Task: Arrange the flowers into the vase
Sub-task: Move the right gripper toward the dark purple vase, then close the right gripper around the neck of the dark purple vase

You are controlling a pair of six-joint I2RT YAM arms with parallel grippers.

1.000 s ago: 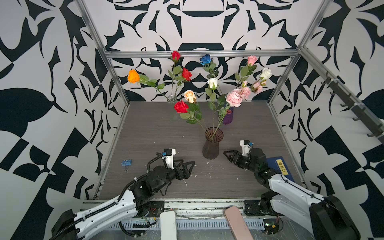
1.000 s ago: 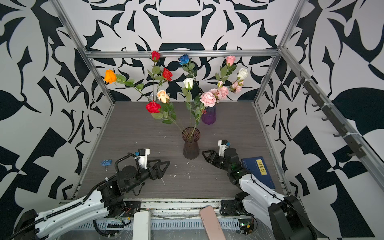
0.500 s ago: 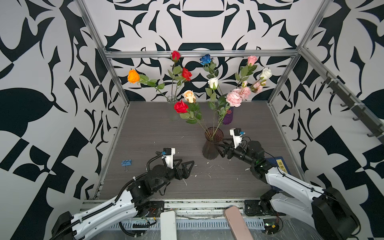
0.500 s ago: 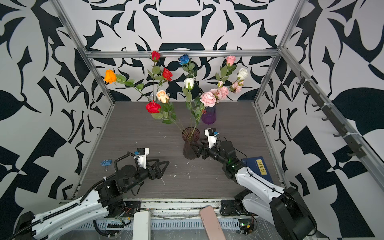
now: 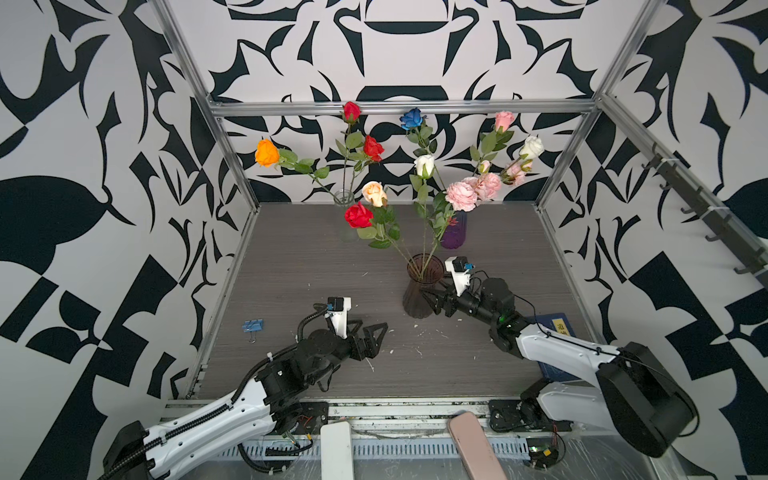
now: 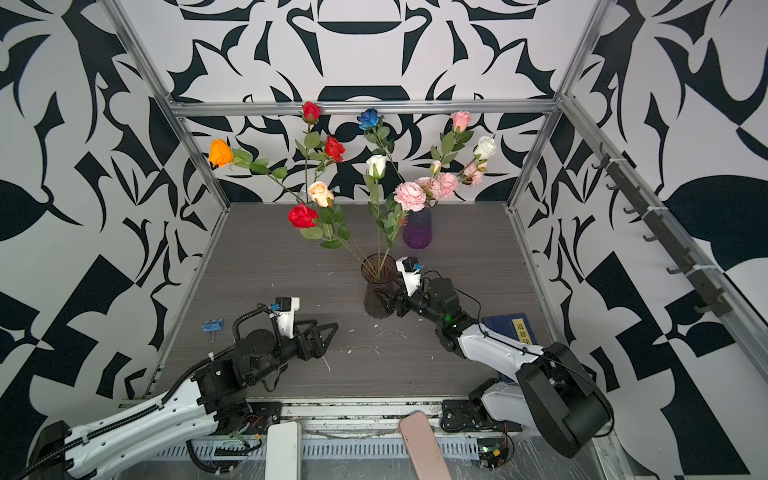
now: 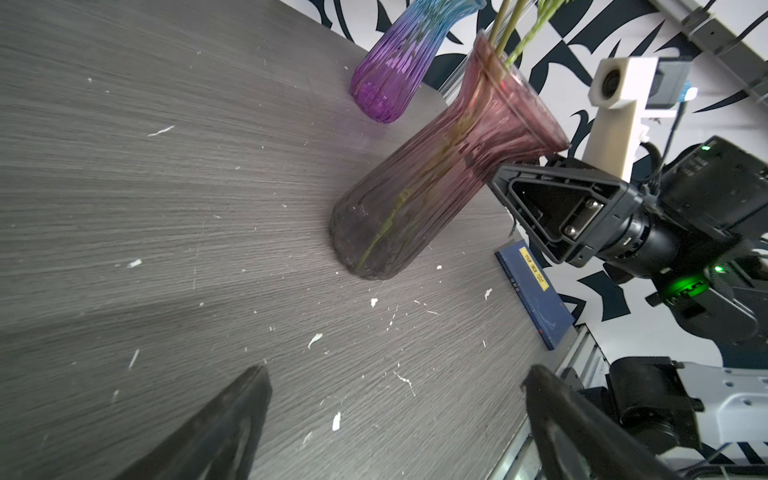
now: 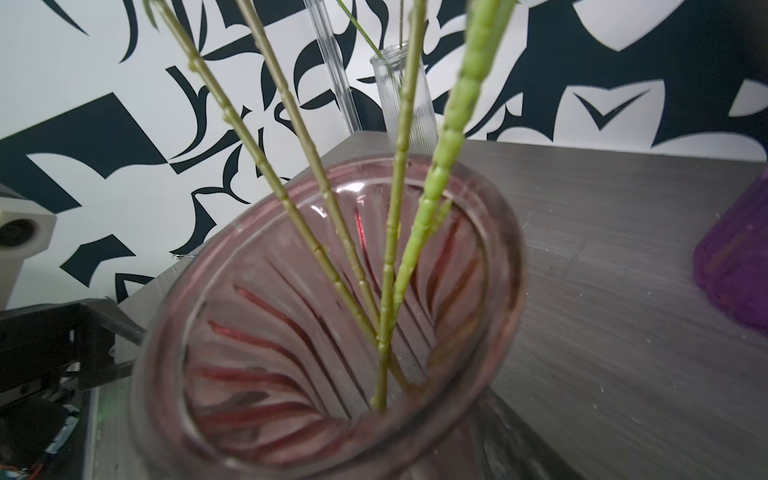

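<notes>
Four long-stemmed artificial flowers (image 5: 358, 215) stand in the ribbed pinkish glass vase (image 5: 419, 293) on the grey wood-grain surface (image 5: 291, 266). The right gripper (image 5: 432, 302) has its fingers at the side of this vase, but I cannot tell if they pinch it. The left gripper (image 5: 380, 341) is well apart from the vase, its fingers spread wide.

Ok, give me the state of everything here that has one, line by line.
Pink vase, upright, four stems inside.
Left claw, open, empty.
Right claw, jaws apart beside the pink vase, grip unclear.
Purple vase, upright, holds pink blooms.
Clear vase, upright, holds roses.
Blue book, closed, flat.
</notes>
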